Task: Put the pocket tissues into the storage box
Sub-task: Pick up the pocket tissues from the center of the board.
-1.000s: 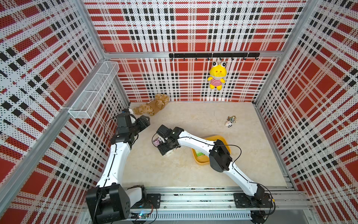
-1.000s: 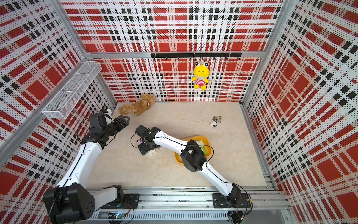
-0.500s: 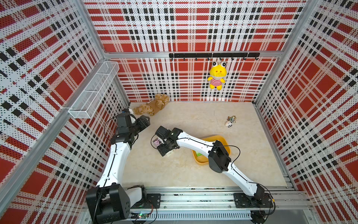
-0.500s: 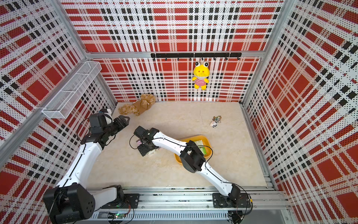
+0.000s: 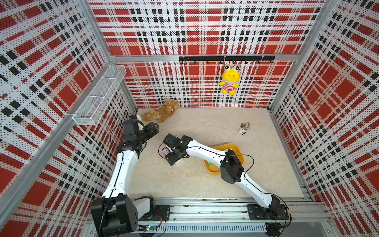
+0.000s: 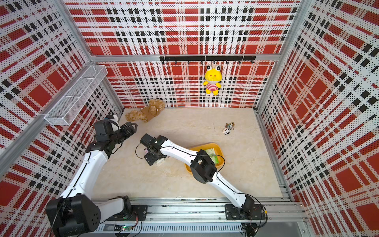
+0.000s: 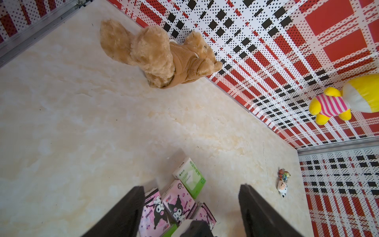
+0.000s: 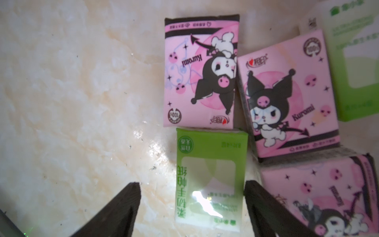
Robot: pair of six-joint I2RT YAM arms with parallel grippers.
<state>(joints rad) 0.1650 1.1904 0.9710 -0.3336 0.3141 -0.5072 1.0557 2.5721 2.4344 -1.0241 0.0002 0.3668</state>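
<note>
Right gripper (image 8: 191, 184): low over a cluster of pocket tissues on the floor, fingers (image 8: 123, 209) spread wide, gripping nothing.

Green-and-white pack (image 8: 211, 174): flat on the floor between those fingers. One fingertip is at its long edge; the other stands clear, with bare floor between.

First pink pack (image 8: 201, 71): just past the fingertips, end to end with the green-and-white pack and touching it.

Second pink pack (image 8: 287, 98): beside the first, slightly skewed.

Third pink pack (image 8: 328, 195): just outside the finger that meets the green-and-white pack.

Further green pack (image 8: 356, 61): beyond the cluster, blurred.

Left gripper (image 7: 192, 186): raised, fingers wide apart and empty, well apart from the cluster, which shows between them in the left wrist view.

Storage box (image 6: 220, 149): yellow-orange, on the floor behind the right gripper, partly under that arm, well away from its fingertips. Green packs (image 6: 213, 157) lie inside.

Brown plush bear (image 5: 162, 111): ahead of the left gripper's fingertips, against the back wall.

Keychain toy (image 5: 243, 130): far from both grippers.
</note>
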